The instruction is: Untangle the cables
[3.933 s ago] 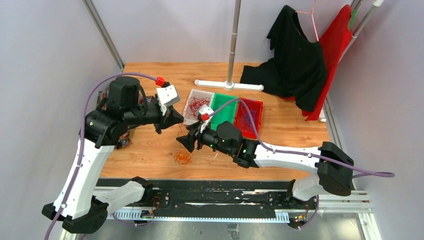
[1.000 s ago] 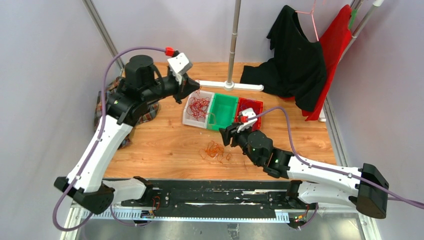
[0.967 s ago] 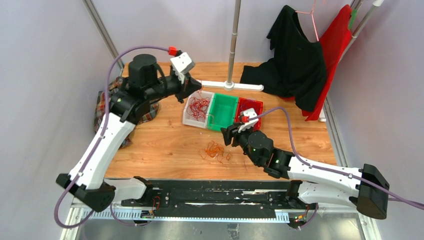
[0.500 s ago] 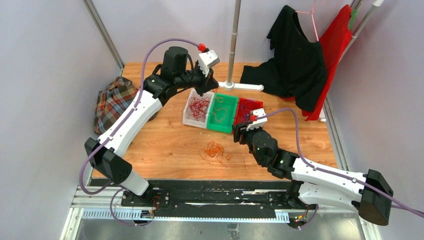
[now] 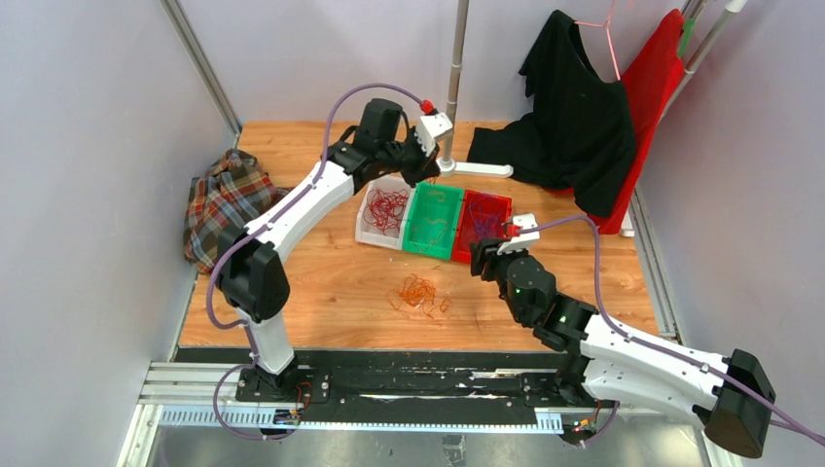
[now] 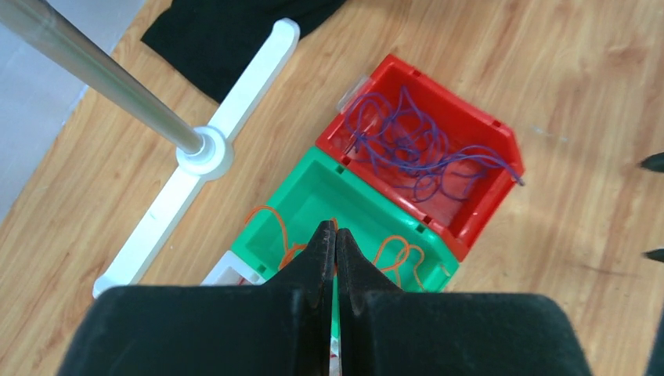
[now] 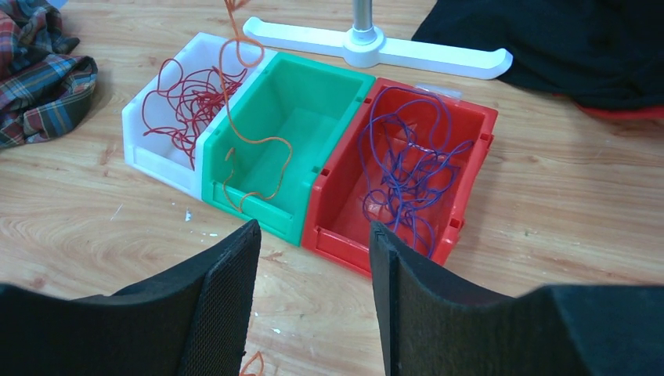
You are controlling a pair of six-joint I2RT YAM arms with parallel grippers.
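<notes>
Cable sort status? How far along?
Done: red wires lie in the white bin, purple wires in the red bin. In hand: the shut left gripper dangles an orange wire into the green bin. Left: an orange clump on the table; the right gripper is open, empty.

Robotics lab test cell: wooden tabletop [image 5: 321, 282] boxed in by plain pale wall panels [image 5: 88, 146] and metal corner post [image 5: 200, 63]; robot arms [image 5: 632, 355] bolted to black rail [image 5: 418, 375] at near edge; plastic sorting bins [image 7: 266, 221], hung black garment [image 5: 574, 117] as props
</notes>
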